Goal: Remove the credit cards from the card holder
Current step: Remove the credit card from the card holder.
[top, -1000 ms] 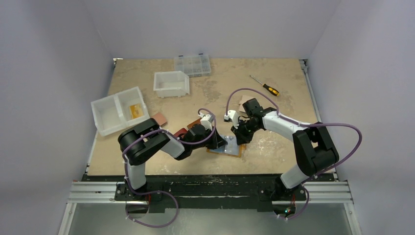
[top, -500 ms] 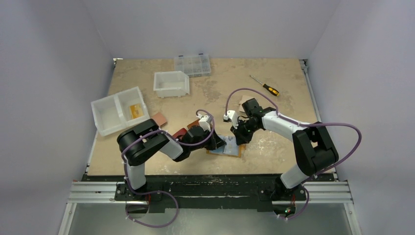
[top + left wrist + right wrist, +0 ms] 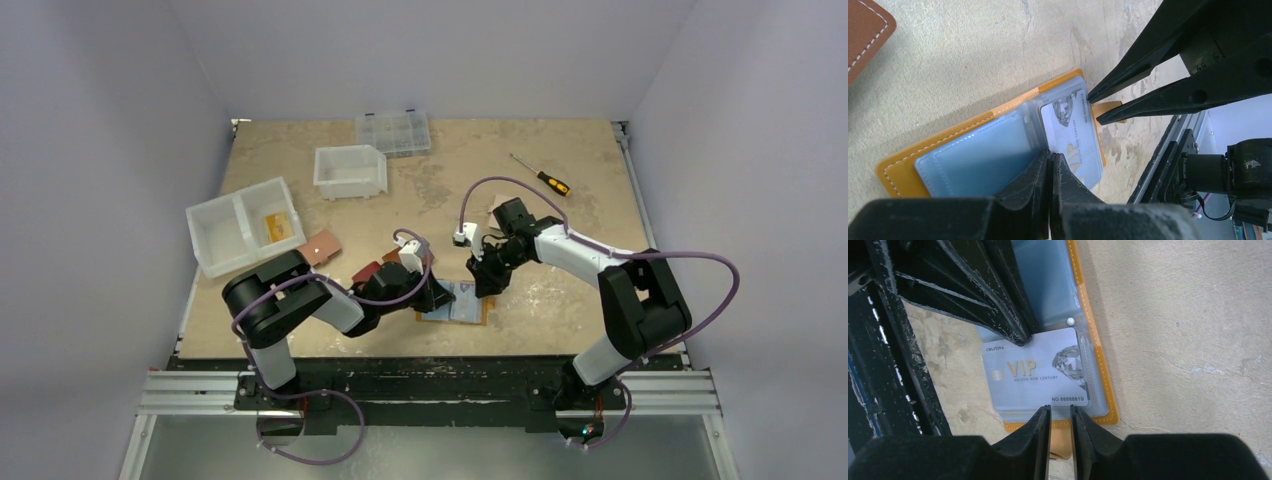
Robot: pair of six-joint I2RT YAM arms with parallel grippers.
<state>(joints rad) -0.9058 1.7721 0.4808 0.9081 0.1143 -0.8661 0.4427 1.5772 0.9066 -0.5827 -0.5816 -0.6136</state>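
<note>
Now: scuffed tan table, pale walls; left hand closed atop card holder; right hand ajar.

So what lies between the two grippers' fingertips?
The silver VIP card, in a clear sleeve of the open card holder, spans that stretch: left gripper at one long edge, right gripper at the other. Right wrist view shows it.

Just ahead of the right gripper's slightly parted jaws, the left gripper's closed jaws block the card holder. Bare worktop lies open to their right.
</note>
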